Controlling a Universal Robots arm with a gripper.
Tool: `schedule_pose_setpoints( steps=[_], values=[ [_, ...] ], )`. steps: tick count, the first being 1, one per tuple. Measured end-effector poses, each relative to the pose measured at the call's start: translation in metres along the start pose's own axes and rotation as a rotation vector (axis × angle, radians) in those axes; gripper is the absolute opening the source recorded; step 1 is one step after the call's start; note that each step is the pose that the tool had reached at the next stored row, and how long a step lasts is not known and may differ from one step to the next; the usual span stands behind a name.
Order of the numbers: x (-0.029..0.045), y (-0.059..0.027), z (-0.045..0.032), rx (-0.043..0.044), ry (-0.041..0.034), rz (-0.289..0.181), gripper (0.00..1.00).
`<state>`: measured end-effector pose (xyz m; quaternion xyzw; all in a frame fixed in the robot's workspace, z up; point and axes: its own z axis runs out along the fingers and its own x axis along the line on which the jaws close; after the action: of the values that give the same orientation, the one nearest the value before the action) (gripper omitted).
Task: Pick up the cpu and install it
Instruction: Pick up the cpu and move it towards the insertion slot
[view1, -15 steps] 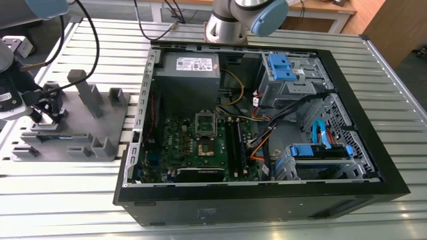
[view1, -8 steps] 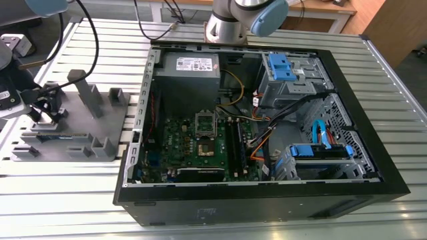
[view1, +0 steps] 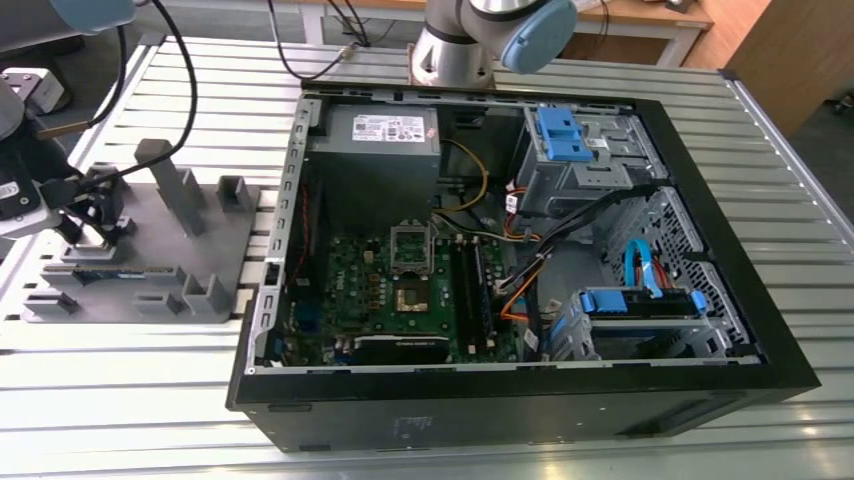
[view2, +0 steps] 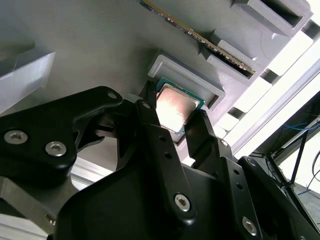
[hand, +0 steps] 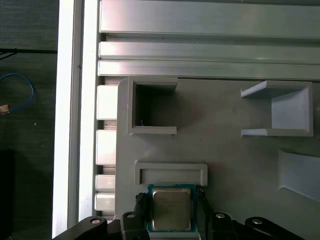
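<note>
The cpu (hand: 171, 210), a small square chip with a pale metal top and a green rim, sits between the two black fingers of my gripper (hand: 171, 200), which is shut on it. In the second wrist view the cpu (view2: 175, 102) is held in my gripper (view2: 172, 112) just off the low rectangular frame (view2: 186, 80) of the grey plastic holder (view2: 100, 45). In the exterior view my gripper (view1: 94, 215) hangs over the holder (view1: 147, 250) at the exterior view's left, well apart from the green board's socket (view1: 411, 292) inside the open computer case (view1: 534, 400).
A memory stick (view2: 200, 35) stands on edge in a slot of the holder (hand: 225, 150), among raised grey posts (view1: 174, 185) and pockets (hand: 152, 107). Cables (view1: 534, 270), blue drive bays (view1: 567, 135) and a power supply (view1: 387, 130) crowd the case. Everything rests on a slatted metal table (view1: 134, 400).
</note>
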<state>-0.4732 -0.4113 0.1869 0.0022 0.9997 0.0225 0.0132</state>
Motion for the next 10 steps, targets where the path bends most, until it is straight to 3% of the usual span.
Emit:
schedule_pose_setpoints(
  steps=[4,10],
  values=[
    [0.0000,0.0001,-0.0017,0.0000,0.0001,0.000,0.47],
    [-0.0002,0.0005,-0.0105,0.0000,-0.0001,0.000,0.47]
  ],
)
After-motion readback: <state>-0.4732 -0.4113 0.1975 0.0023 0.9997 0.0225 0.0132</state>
